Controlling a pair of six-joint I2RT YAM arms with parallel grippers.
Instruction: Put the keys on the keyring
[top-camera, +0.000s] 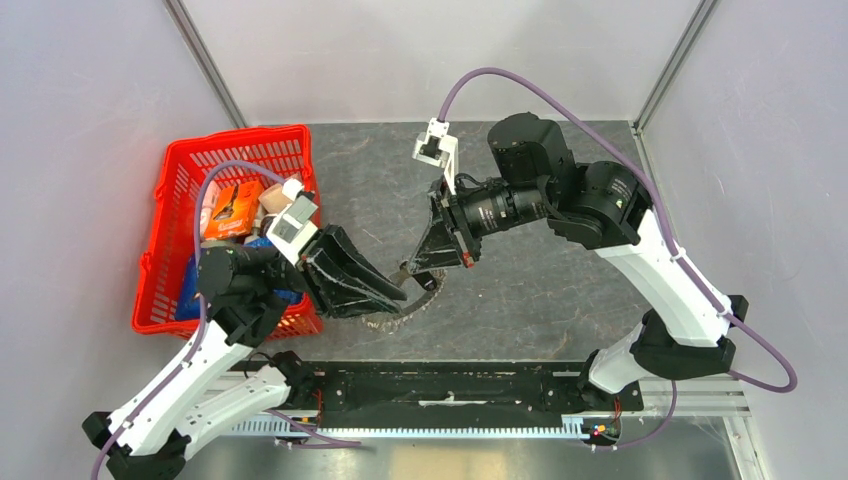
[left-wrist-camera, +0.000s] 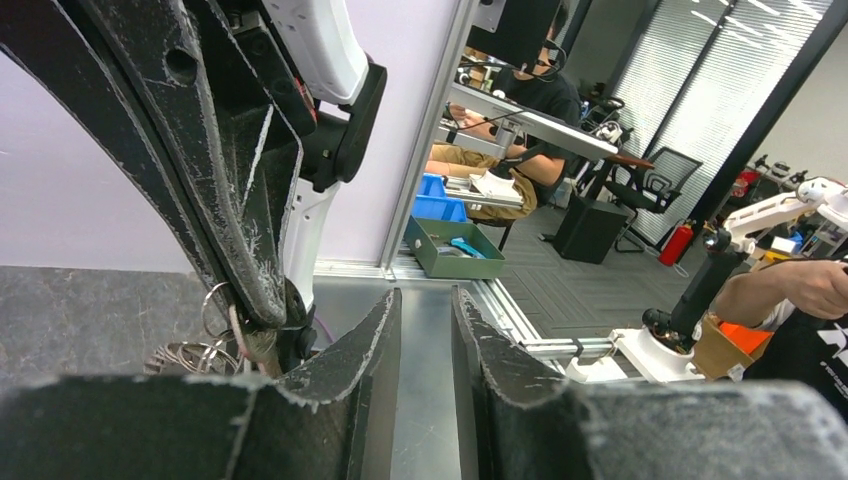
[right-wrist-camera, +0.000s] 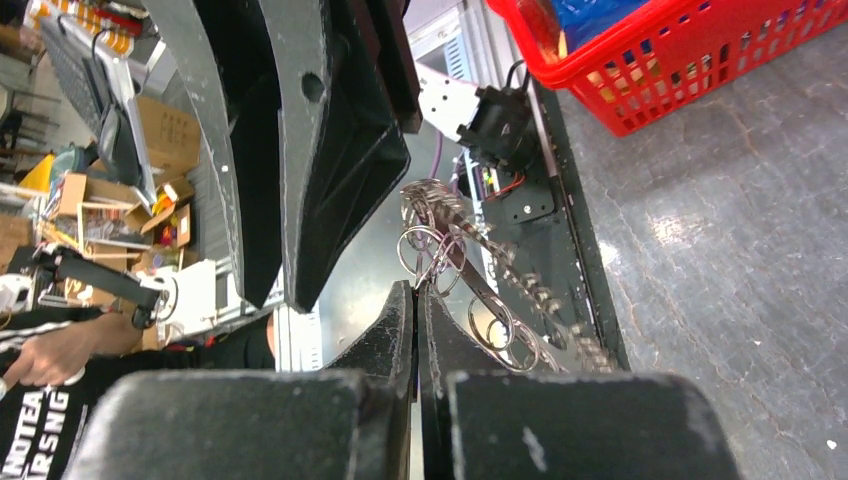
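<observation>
The keyring (right-wrist-camera: 432, 245) hangs at the tips of the right hand (right-wrist-camera: 416, 292), whose fingers are pressed together on one of its loops, above the middle of the desk (top-camera: 540, 290). The left hand (left-wrist-camera: 425, 305) hovers just beside it, its fingers slightly apart with nothing between them.

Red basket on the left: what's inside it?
An orange packet and something blue show inside the red basket. The left arm covers its near right part, so anything beneath is hidden.
</observation>
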